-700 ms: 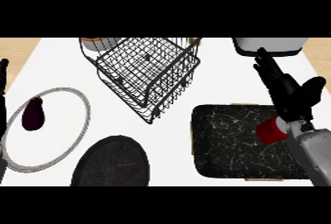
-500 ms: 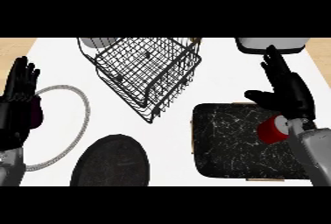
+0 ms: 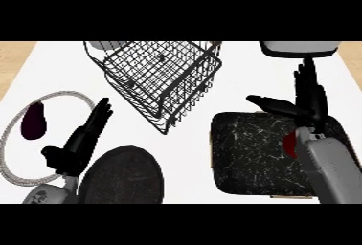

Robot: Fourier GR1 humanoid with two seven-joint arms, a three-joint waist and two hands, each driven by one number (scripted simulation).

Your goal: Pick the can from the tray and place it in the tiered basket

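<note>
A red can (image 3: 288,145) stands on the black marbled tray (image 3: 247,153) at the right, mostly hidden behind my right forearm. My right hand (image 3: 310,100) hovers over the tray's far right corner, fingers straight and pointing away, thumb out to the left, holding nothing. The black wire tiered basket (image 3: 161,76) sits at the back centre, tilted in this view. My left hand (image 3: 81,139) is open at the lower left, fingers straight, between a white plate and a dark round pan.
A white plate (image 3: 14,143) at the left holds a dark purple eggplant (image 3: 34,122). A dark round pan (image 3: 124,177) lies at the front centre. A grey container (image 3: 297,48) and a white pot (image 3: 106,46) stand along the back edge.
My left hand has moved right and down, from the left edge to beside the dark pan. My right hand has shifted slightly, and its forearm now covers more of the can.
</note>
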